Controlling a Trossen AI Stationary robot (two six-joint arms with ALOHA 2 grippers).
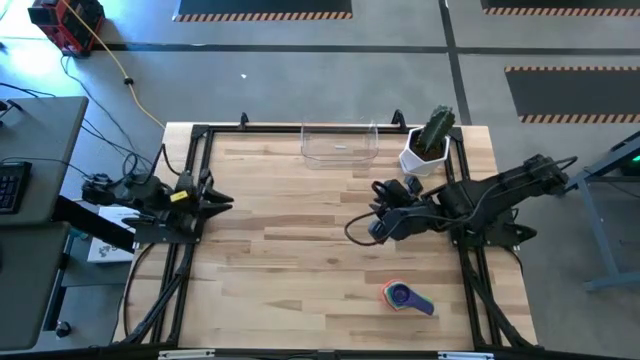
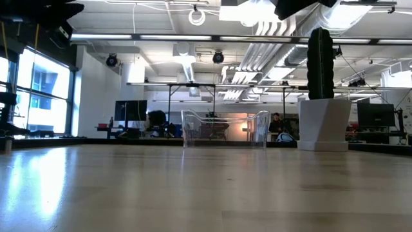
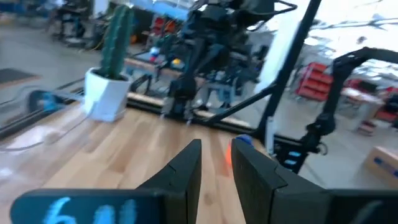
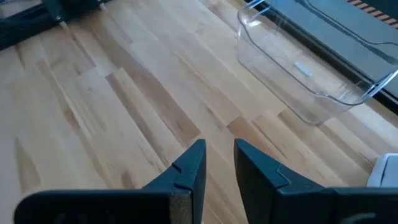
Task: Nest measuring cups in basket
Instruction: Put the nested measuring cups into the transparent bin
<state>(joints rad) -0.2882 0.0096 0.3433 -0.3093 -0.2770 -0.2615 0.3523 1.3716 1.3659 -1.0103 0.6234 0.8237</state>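
The measuring cups (image 1: 403, 296) lie in a nested, many-coloured pile near the table's front right, a purple-blue one on top, resting on the wood. The clear basket (image 1: 340, 145) stands on its base at the table's far edge, with nothing in it in the low view (image 2: 225, 129) or the right wrist view (image 4: 305, 68). My right gripper (image 1: 378, 228) hangs over the table's middle right, between basket and cups, slanting down, narrowly open with nothing between its fingers (image 4: 219, 163). My left gripper (image 1: 225, 203) is drawn back at the table's left edge, level, narrowly open and holding nothing (image 3: 216, 163).
A white pot with a green cactus (image 1: 428, 145) stands right beside the basket at the far right corner. A black frame rail (image 1: 200, 135) runs round the table's edges. Bare wood (image 1: 290, 260) lies between the two arms.
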